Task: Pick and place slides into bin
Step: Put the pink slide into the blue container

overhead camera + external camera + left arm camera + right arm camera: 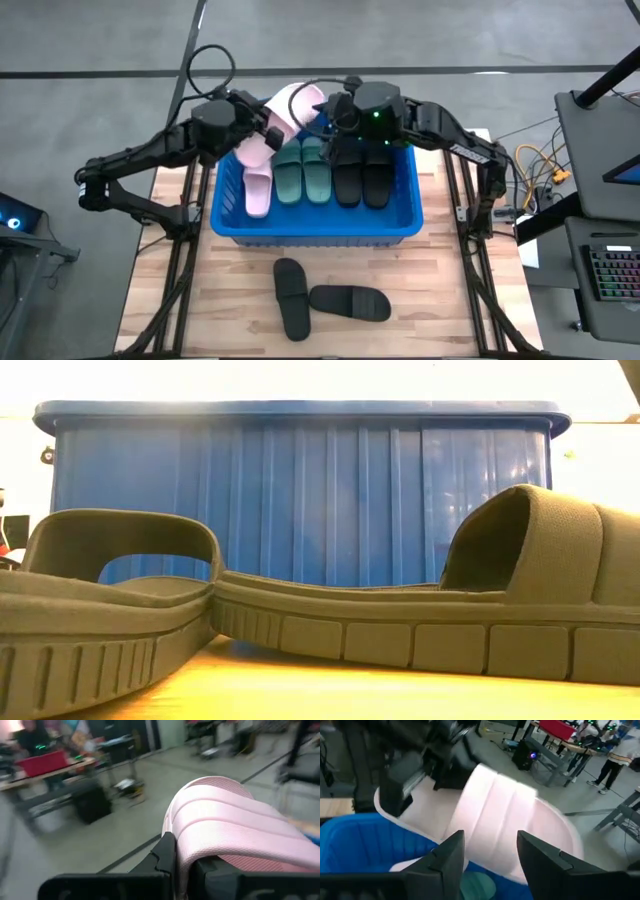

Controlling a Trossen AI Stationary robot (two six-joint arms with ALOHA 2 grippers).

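A pink slide (292,106) is being held in the air over the far left corner of the bin (315,226), its sole tilted and its strap facing up. It is being gripped by the left gripper (268,130), whose fingers (165,851) are clamped on its edge. The right gripper (335,108) is being held just beside the same slide at the bin's far rim; its fingers (451,851) are standing apart, with the slide's strap seen between them but not touched.

Inside the bin, a second pink slide (257,180) is lying along the left wall, two green slides (303,172) are lying side by side at the middle, and two black slides (363,175) are lying side by side at the right.

On the table (450,300), near of the bin, two more black slides are lying: the left one (291,297) pointing near and far, the right one (349,301) lying crosswise, with their ends touching. In the low view both are being shown sole-down before the bin's blue wall.
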